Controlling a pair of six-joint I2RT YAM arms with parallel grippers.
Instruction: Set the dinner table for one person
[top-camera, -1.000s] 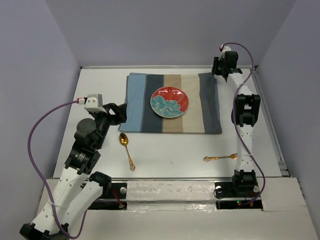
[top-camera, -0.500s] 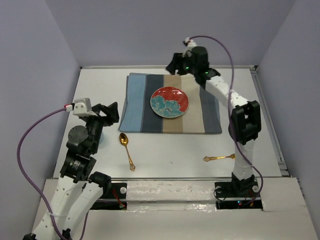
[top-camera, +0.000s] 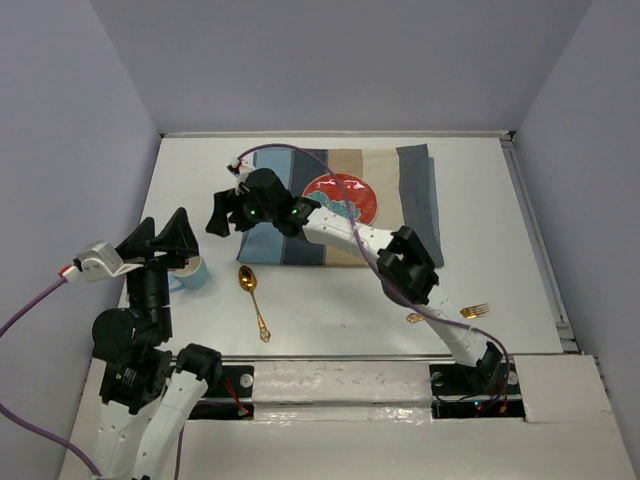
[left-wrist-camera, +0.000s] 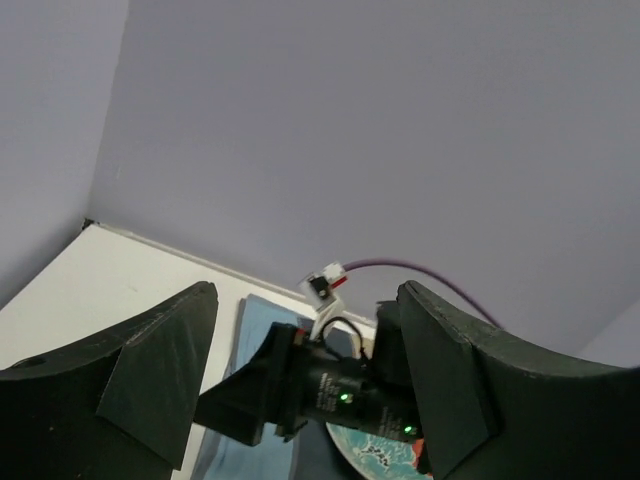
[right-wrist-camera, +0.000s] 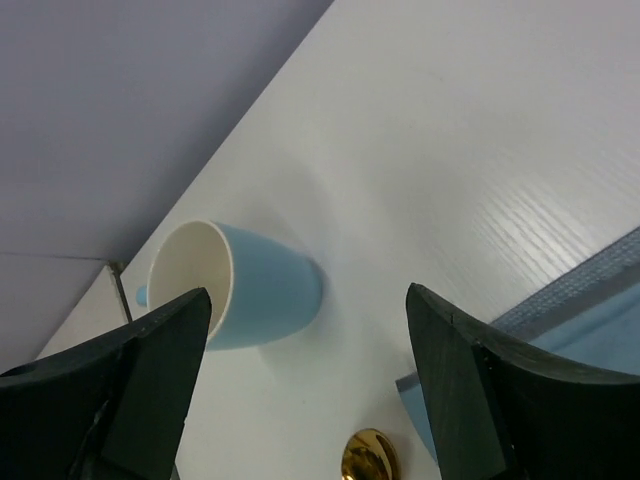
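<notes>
Gaping wide, left jaws and right jaws (these facing the blue cup (right-wrist-camera: 265, 290)) hold nothing.

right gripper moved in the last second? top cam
Yes. The right gripper swung left across the striped mat: from beyond its far right corner, past the plate, to the mat's left edge.

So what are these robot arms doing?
They're setting the table. The right claw, open, reaches across the mat toward a blue cup on the table. The left claw is open too, lifted up, holding nothing. A plate sits on the mat; a spoon and fork lie nearer the arms.
</notes>
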